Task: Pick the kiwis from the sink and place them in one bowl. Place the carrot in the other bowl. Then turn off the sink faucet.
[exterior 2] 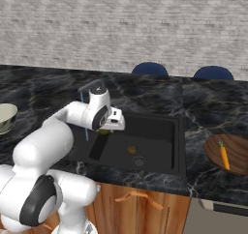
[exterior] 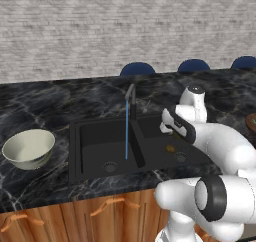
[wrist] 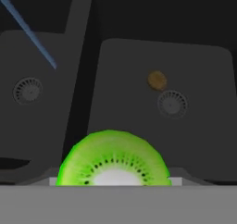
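Black marble counter (exterior: pixel 45 103) holds the sink (exterior: pixel 92 148); the gripper (exterior 2: pixel 104 130) grips one green kiwi (wrist: pixel 113 159) above it. Hand view shows its cut face. One brown kiwi (wrist: pixel 157 80) lies near the drain (wrist: pixel 171 102), and one carrot (exterior 2: pixel 224 155) lies in the brown bowl (exterior 2: pixel 237 148).

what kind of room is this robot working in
A kitchen, rendered rather than real. A black double-basin sink sits in a dark marble counter with wooden cabinet fronts below, a faucet runs a thin stream, and an off-white bowl stands on the counter.
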Tool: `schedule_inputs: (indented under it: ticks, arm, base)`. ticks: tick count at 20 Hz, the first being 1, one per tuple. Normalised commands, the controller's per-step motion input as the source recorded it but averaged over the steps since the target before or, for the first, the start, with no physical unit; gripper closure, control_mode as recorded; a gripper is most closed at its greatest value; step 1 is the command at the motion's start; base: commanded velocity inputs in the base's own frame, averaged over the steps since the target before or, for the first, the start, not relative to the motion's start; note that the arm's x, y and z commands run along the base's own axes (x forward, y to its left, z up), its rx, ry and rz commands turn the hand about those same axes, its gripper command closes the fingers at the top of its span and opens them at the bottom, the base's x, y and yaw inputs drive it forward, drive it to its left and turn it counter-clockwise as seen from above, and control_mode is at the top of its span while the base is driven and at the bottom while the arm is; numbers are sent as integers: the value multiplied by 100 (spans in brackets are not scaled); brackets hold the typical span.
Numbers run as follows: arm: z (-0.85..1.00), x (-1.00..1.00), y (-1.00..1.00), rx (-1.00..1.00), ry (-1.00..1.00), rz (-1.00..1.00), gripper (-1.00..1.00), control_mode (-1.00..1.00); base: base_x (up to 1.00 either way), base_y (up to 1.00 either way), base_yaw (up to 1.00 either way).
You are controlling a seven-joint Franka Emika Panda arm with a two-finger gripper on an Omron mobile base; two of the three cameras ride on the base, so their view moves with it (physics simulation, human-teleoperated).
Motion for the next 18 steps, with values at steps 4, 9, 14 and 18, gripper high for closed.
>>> schedule_inputs:
  ticks: [4, 9, 14, 18]
  arm:
    - [4, -25, 54, 0, 2, 3, 100, -100]
    - [16, -9, 61, 0, 8, 1, 100, -100]
    - [14, -13, 61, 0, 11, 4, 100, -100]
    - [7, -26, 66, 0, 10, 8, 100, -100]
  base:
    - [0, 0, 0]
    - [0, 0, 0]
    - [0, 0, 0]
    - [0, 0, 0]
